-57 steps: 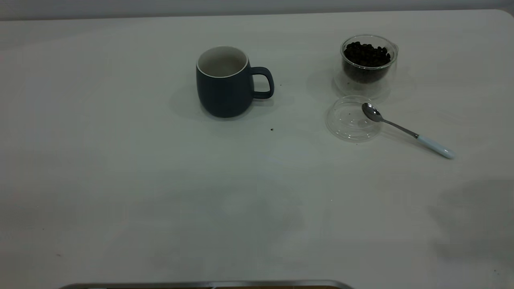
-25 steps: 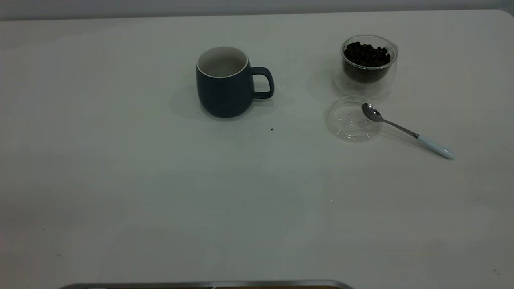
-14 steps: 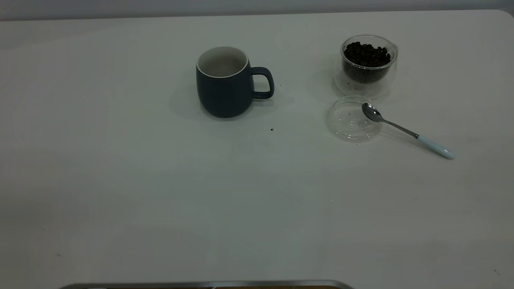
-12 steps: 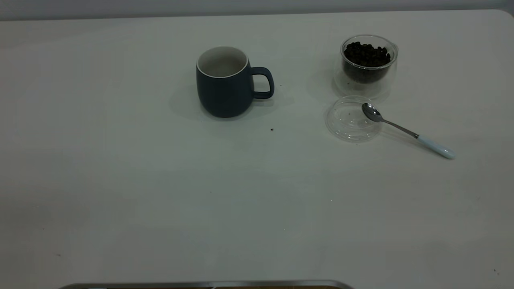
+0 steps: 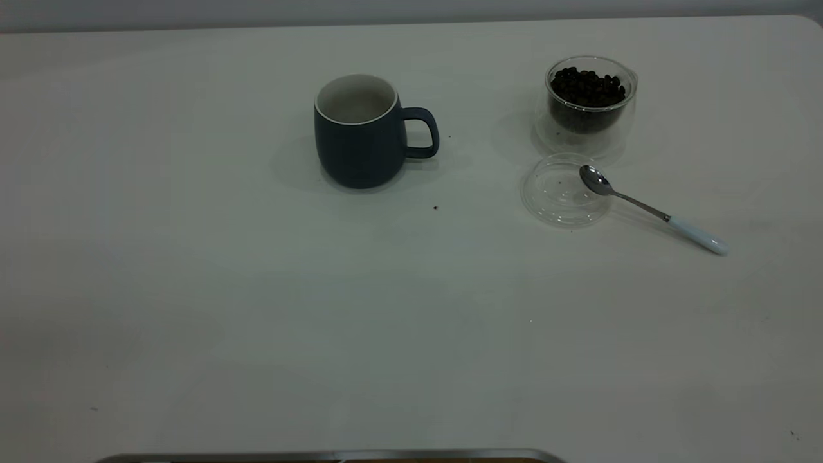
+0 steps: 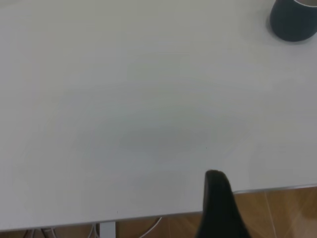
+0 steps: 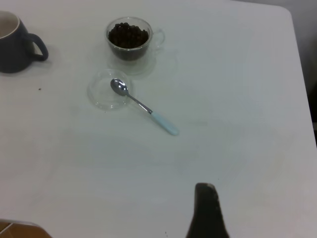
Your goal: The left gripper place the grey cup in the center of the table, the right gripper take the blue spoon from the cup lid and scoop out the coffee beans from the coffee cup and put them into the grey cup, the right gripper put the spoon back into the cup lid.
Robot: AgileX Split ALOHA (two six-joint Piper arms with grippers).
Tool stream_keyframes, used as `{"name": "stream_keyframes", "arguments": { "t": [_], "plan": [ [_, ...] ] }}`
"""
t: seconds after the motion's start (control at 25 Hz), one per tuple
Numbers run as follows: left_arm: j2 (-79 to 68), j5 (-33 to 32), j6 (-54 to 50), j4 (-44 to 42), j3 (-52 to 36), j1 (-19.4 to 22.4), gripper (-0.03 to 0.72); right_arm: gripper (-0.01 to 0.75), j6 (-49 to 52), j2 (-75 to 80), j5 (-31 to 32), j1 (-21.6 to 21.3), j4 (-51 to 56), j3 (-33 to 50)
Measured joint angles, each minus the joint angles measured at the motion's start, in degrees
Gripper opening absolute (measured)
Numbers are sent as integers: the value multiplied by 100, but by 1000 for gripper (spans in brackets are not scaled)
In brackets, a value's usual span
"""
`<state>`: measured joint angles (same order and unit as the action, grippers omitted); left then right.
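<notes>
The grey cup (image 5: 360, 138) stands upright near the table's (image 5: 411, 321) middle, handle toward the coffee cup (image 5: 588, 122), and looks empty. The clear coffee cup holds coffee beans (image 5: 586, 87). The cup lid (image 5: 556, 193) lies just in front of it. The blue spoon (image 5: 697, 236) rests with its bowl on the lid and its handle on the table. No gripper shows in the exterior view. My left gripper (image 6: 216, 174) is shut, far from the grey cup (image 6: 292, 20). My right gripper (image 7: 204, 187) is shut, well short of the spoon (image 7: 143, 106).
A small dark speck (image 5: 435, 208) lies between the grey cup and the lid. A metal edge (image 5: 321, 456) runs along the near side. The left wrist view shows the table's edge with wooden floor (image 6: 277, 213) beyond it.
A faint shadow over the table's near right side has faded. The cup, lid, spoon and coffee cup have not moved.
</notes>
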<state>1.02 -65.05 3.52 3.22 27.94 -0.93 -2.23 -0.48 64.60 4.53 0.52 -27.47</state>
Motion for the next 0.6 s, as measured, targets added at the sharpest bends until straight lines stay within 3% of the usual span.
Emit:
{"name": "stream_keyframes", "arguments": {
  "t": [0.6],
  "plan": [
    [0, 0, 0, 0, 0, 0, 545, 588, 56, 0, 0, 0, -52, 0]
  ]
}}
